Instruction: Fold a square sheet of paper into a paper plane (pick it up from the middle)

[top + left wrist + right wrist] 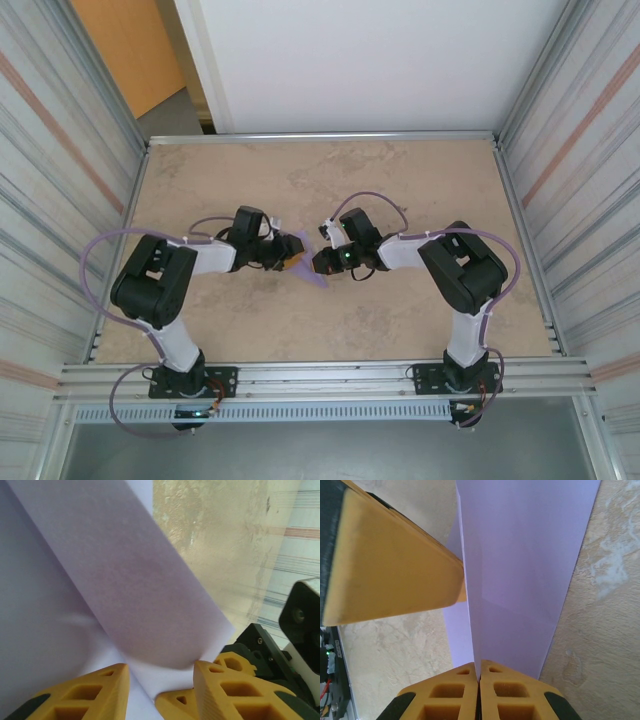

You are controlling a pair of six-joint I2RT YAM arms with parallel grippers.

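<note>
Right hand (pixel 480 667) pinching lilac sheet (pixel 520 580); left hand (pixel 161 666) half-open beside it.

Looks like a robotics lab test cell: enclosed by striped panel walls (pixel 50 150) and a white back board (pixel 380 60), with aluminium rails (pixel 330 378) edging a beige stone-patterned surface (pixel 420 180)

No legible txt.
Lilac paper (pixel 520 555), table (pixel 300 170), side walls (pixel 570 150) & arm housings (pixel 460 265): no labels, nos., logos or signs readable.
</note>
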